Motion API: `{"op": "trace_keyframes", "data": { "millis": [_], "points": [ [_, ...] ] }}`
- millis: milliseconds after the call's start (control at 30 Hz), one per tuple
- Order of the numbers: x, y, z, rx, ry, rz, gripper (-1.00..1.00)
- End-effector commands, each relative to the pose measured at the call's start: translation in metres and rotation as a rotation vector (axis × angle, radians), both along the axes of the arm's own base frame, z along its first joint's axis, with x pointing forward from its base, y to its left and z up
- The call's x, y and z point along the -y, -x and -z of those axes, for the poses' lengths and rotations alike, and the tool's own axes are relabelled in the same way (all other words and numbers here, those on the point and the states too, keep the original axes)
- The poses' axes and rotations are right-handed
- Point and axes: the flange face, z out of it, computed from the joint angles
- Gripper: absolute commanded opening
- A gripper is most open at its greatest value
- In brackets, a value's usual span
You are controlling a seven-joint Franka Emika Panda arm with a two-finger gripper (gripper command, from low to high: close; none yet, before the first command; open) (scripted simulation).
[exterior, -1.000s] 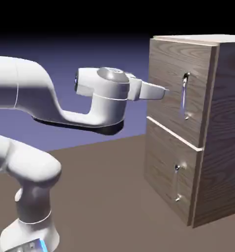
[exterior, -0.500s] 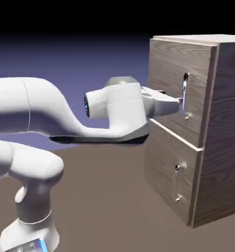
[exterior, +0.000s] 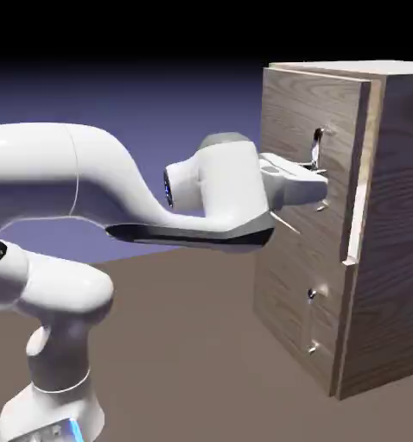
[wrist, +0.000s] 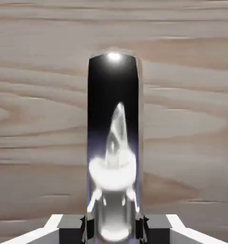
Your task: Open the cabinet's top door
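Observation:
The cabinet [exterior: 400, 216] of grey-brown wood grain stands at the exterior view's right. Its top door [exterior: 289, 108] is slightly ajar, and a pale strip shows along its right edge. My gripper [exterior: 317, 185] is shut on the door's vertical silver bar handle [exterior: 317, 143], about halfway down it. In the hand view the dark, shiny handle [wrist: 113, 95] runs up the middle in front of the door's wood [wrist: 39, 119]. It sits between my grey fingertips [wrist: 70, 223] at the bottom edge, with the gripper [wrist: 113, 228] closed around it.
Below the top door is the shorter lower panel [exterior: 288, 293] with a thin small handle [exterior: 311, 321], closed. My white arm [exterior: 89, 181] reaches in from the exterior view's left above the brown table [exterior: 184, 345].
The hand moved right to the handle and the jaws closed on it. The top door has since swung out a little from the cabinet's front.

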Motion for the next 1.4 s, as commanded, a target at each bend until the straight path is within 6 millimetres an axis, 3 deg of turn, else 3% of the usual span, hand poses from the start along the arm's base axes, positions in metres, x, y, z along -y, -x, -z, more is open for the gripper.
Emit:
{"op": "trace_keyframes", "data": {
  "millis": [0,500,1100,1367],
  "points": [
    [-0.003,0.005,0.0,0.0,-0.001,0.02,-1.0],
    [-0.057,0.071,0.0,0.0,-0.001,0.275,-1.0],
    [-0.12,0.118,0.0,0.0,-0.001,0.513,-1.0],
    [-0.16,0.138,0.0,0.0,-0.001,0.648,-1.0]
  ]
}}
